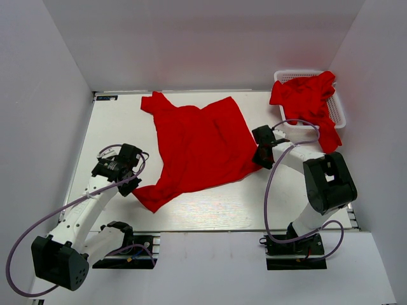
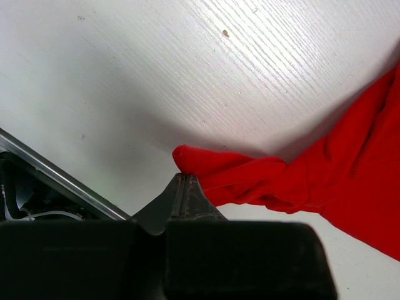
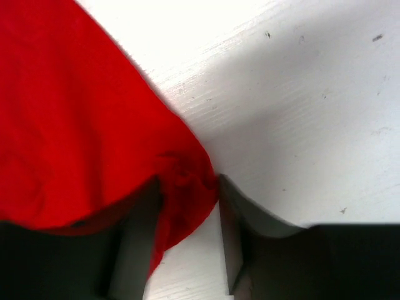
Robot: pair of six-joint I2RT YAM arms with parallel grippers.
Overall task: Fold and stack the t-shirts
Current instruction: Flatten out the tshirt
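A red t-shirt lies spread on the table. The left pincer is pinched tight on its near left corner, while the right pincer stands half-wide astride the right corner.

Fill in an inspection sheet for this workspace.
Surface: white table, faint specks.
Job's things: one red t-shirt spread crumpled mid-table; more shirts heaped in the basket, spilling over its rim.
Clutter: nothing seen besides the white basket, far right corner.
Grippers: left pincer shut, seemingly pinching the t-shirt's near-left corner; right pincer open, straddling its right edge.
Cables: purple left cable and right cable loop beside their arms.
Surroundings: white walls on three sides.
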